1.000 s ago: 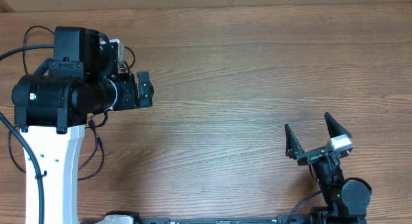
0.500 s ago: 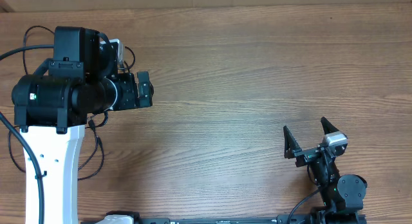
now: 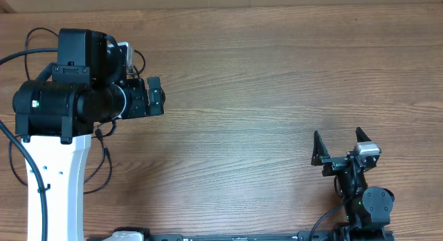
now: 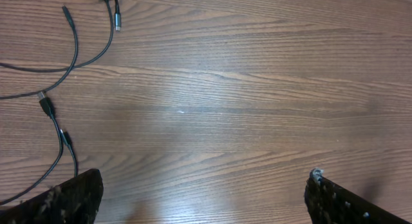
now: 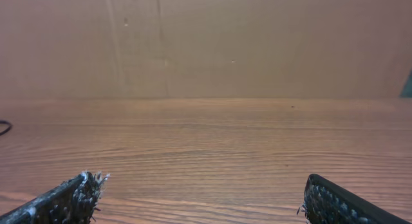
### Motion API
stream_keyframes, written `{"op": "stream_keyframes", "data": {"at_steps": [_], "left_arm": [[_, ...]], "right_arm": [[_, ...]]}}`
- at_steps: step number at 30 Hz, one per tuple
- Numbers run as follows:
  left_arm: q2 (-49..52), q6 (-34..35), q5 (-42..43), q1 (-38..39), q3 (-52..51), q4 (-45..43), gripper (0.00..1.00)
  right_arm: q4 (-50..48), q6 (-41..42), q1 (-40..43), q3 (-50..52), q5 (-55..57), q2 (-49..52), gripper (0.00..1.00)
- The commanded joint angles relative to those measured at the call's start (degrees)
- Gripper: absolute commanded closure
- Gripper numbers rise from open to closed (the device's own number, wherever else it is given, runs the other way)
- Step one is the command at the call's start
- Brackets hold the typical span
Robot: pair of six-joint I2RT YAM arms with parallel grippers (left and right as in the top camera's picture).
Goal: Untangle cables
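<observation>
Several thin black cables (image 4: 67, 53) with small plug tips lie loose on the wooden table, at the upper left of the left wrist view. In the overhead view, cable loops (image 3: 109, 158) show around and under the left arm, mostly hidden by it. My left gripper (image 3: 156, 95) is open and empty, its fingers wide apart in the left wrist view (image 4: 203, 198), to the right of the cables and apart from them. My right gripper (image 3: 339, 149) is open and empty near the front right, far from the cables, over bare wood in the right wrist view (image 5: 203, 198).
The wooden table (image 3: 277, 75) stretches between the two arms. A thicker black robot wire (image 3: 8, 134) hangs at the far left. A brown wall (image 5: 206, 44) stands behind the table. A bit of black cord (image 5: 4, 126) shows at the left edge of the right wrist view.
My right gripper has turned more upright and shifted slightly right and toward the front edge, still open. The left arm and the cables have not moved.
</observation>
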State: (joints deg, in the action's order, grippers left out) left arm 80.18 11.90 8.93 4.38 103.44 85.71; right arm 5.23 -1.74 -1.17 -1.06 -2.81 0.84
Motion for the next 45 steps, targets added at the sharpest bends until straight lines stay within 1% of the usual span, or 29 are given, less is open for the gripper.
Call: {"op": "stream_keyframes", "data": {"at_steps": [1, 45], "left_arm": [[0.39, 0.55, -0.37, -0.24, 0.55, -0.24, 0.0], [0.39, 0.55, -0.37, -0.24, 0.55, -0.24, 0.0]], "right_arm": [[-0.13, -0.09, -0.79, 0.57, 2.32, -0.72, 0.0], [-0.37, -0.22, -0.04, 0.57, 2.1, -0.68, 0.0]]}}
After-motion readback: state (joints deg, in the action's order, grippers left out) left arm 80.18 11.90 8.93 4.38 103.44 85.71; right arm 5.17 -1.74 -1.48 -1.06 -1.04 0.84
